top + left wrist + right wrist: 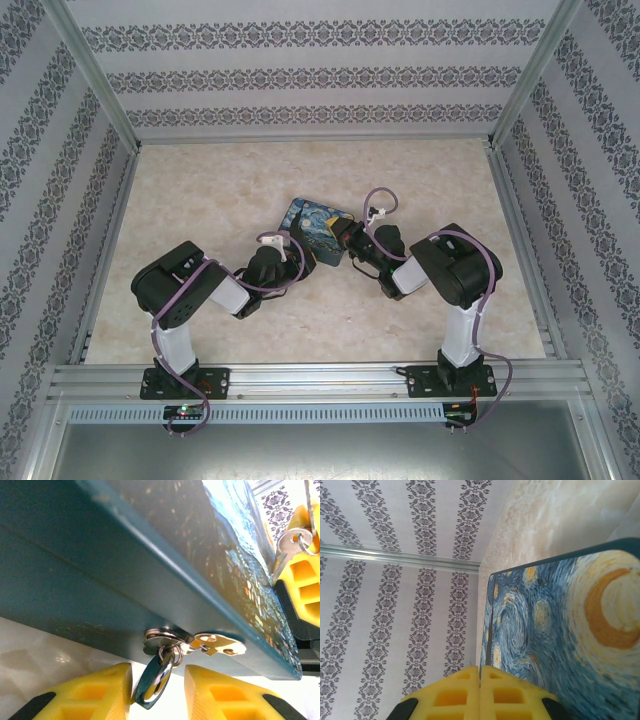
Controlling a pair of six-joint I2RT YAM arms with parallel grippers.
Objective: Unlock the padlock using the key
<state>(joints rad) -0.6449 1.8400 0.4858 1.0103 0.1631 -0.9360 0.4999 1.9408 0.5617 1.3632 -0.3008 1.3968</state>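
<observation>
On a pale marbled table (200, 190) lies a dark box (560, 630) printed with a swirling blue-and-yellow night sky, and both arms crowd it, one from 7 o'clock and one from 4 o'clock. The left gripper (159, 672) sits low against the box's front wall. Its yellow jaws are partly apart on either side of the padlock (150, 687), with a sliver of gap showing, so it has no grip yet; it looks placed to steady the lock. The padlock is tiny, with a silvery shackle and a bluish body, and dangles from a small metal hasp (220, 644). At 2 o'clock from it the key (286, 547) pokes out – thin, grey, on a ring. The right gripper (480, 680) is pressed closed and apparently pinches the key, probably holding it ready for the keyhole.
</observation>
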